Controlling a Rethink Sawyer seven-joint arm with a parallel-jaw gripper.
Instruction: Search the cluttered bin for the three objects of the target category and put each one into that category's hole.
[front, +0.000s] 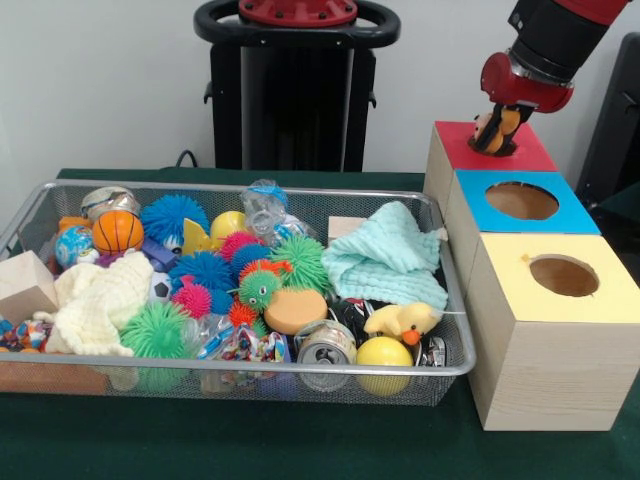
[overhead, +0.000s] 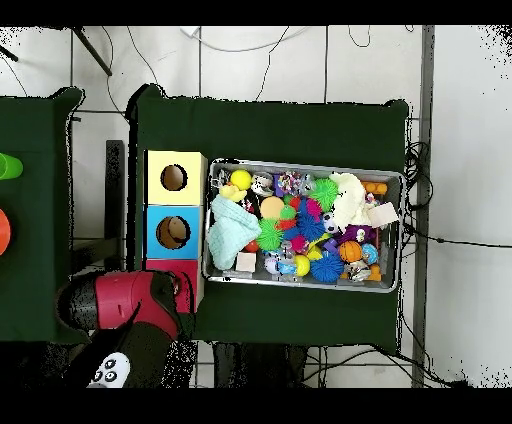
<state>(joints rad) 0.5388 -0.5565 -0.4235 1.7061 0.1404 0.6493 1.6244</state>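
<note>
My gripper (front: 497, 132) hung over the red box (front: 530, 150), the far one in a row of three wooden boxes beside the wire bin (front: 448, 300). My fingers were closed on a small orange-and-tan toy (front: 489, 128); I could not make out what it was. It sat right at the hole in the red top, not yet let go. From overhead my arm (overhead: 125, 300) covered that box, so nothing of the hole showed there.

I judged this delivery nearly done: the toy only needed releasing. How many had gone in already I could not say, since the boxes hid their insides. The blue box (front: 520, 205) and the yellow box (front: 560, 280) each showed a round hole with nothing visible in it.

The bin was crowded. Spiky rubber balls (front: 205, 270) in blue, green, pink and orange looked soft and squashy. A little basketball (front: 118, 231) and a smooth yellow ball (front: 384, 352) were hard-looking and round. A folded mint-green cloth (front: 385, 255) and a cream fuzzy cloth (front: 95, 300) lay limp over other things and might have hidden more. There was also a rubber duck (front: 402, 322), a metal can (front: 325, 345) and a plain wooden block (front: 22, 285).
</note>
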